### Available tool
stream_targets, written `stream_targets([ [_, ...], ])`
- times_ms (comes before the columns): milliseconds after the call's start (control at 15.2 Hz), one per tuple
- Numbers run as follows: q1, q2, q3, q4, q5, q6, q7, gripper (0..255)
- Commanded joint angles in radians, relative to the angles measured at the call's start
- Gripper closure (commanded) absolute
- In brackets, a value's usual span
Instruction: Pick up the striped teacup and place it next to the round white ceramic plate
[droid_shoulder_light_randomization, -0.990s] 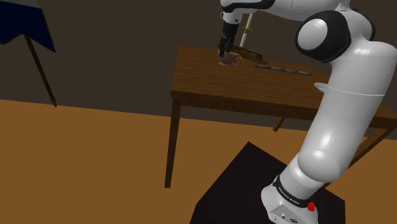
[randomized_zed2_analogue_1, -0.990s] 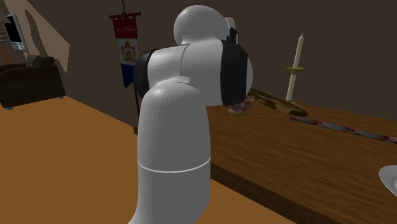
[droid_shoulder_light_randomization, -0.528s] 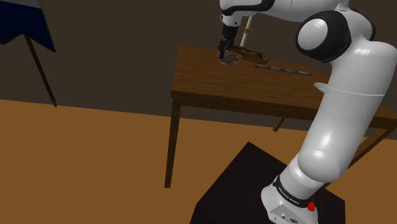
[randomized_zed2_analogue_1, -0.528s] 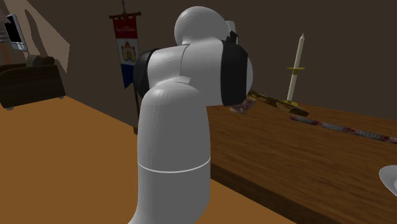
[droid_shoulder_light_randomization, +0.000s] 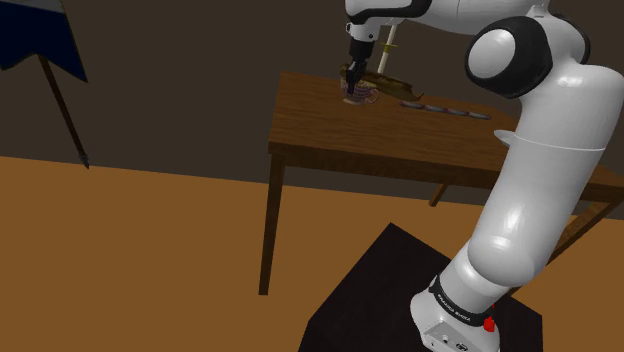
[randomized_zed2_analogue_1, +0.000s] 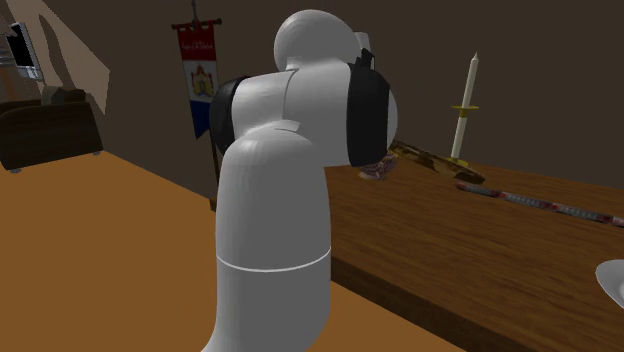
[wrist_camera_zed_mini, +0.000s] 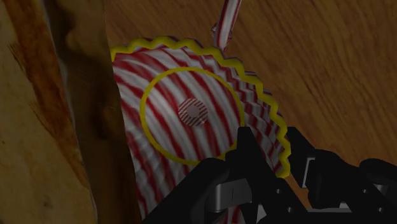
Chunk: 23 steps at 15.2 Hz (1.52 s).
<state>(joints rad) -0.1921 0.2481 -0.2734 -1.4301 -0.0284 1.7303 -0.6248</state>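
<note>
The table (droid_shoulder_light_randomization: 400, 135) is grained wood, the teacup (wrist_camera_zed_mini: 184, 127) ribbed, the arm (droid_shoulder_light_randomization: 530, 200) smooth and glossy.

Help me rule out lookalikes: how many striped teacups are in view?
1. The striped teacup is at the far side of the table, its rim clasped by the gripper. The arm hides part of the table, so another may be hidden.

A white candle (randomized_zed2_analogue_1: 468, 80) stands upright on the brown wooden table (randomized_zed2_analogue_1: 450, 240).

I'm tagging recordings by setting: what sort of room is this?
Probably a dim, old-fashioned hall or dining room in a house: a heraldic banner, a tall candle in a brass holder, and a long wooden table.
</note>
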Motion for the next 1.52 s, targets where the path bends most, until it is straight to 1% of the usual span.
stream_targets([
  [0,-0.001,0.001,-0.001,-0.001,0.000,0.000,0.000,255],
  [198,-0.001,0.001,0.000,0.000,0.000,0.000,0.000,255],
  [528,-0.005,0.016,-0.002,0.089,0.005,-0.074,-0.007,255],
  [990,-0.017,0.055,-0.004,0.240,0.016,-0.187,-0.019,255],
  [1320,-0.031,0.100,-0.005,0.378,0.029,-0.279,-0.030,255],
  [1386,-0.032,0.103,-0.005,0.385,0.030,-0.284,-0.031,255],
  [1452,-0.034,0.063,-0.010,0.332,0.021,-0.269,-0.042,255],
])
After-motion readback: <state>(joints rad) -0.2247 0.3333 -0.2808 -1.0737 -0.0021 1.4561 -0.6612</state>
